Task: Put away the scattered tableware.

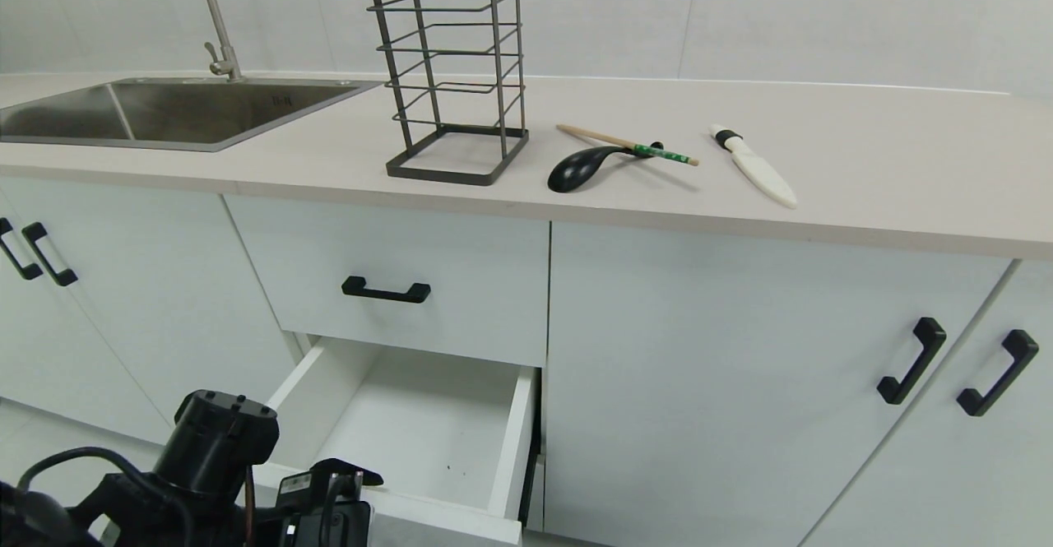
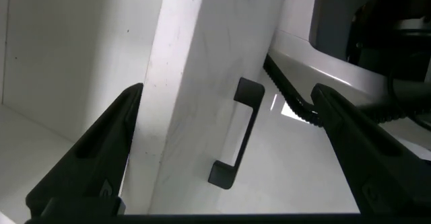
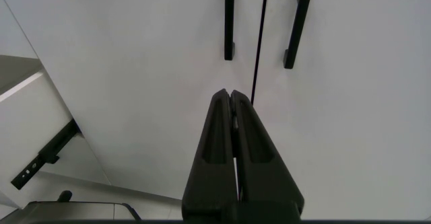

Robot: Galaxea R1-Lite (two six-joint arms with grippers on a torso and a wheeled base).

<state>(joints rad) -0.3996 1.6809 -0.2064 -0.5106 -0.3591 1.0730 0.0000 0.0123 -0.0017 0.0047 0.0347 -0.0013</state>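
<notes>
Below the front edge of the desk (image 1: 872,152) the drawer (image 1: 512,440) stands open. My left pincer (image 2: 227,89) gapes around its handle (image 2: 232,133), and the right pincer (image 3: 231,97) is closed and empty. Next, I reckon, I fetch the spoon (image 1: 580,167).

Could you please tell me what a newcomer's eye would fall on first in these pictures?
Probably the pulled-out lower drawer below the countertop, with the left gripper open astride the drawer handle. Next, the tableware lying loose on that countertop, right of the wire rack: a black spoon with a chopstick across its stem, and a white knife farther right.
</notes>
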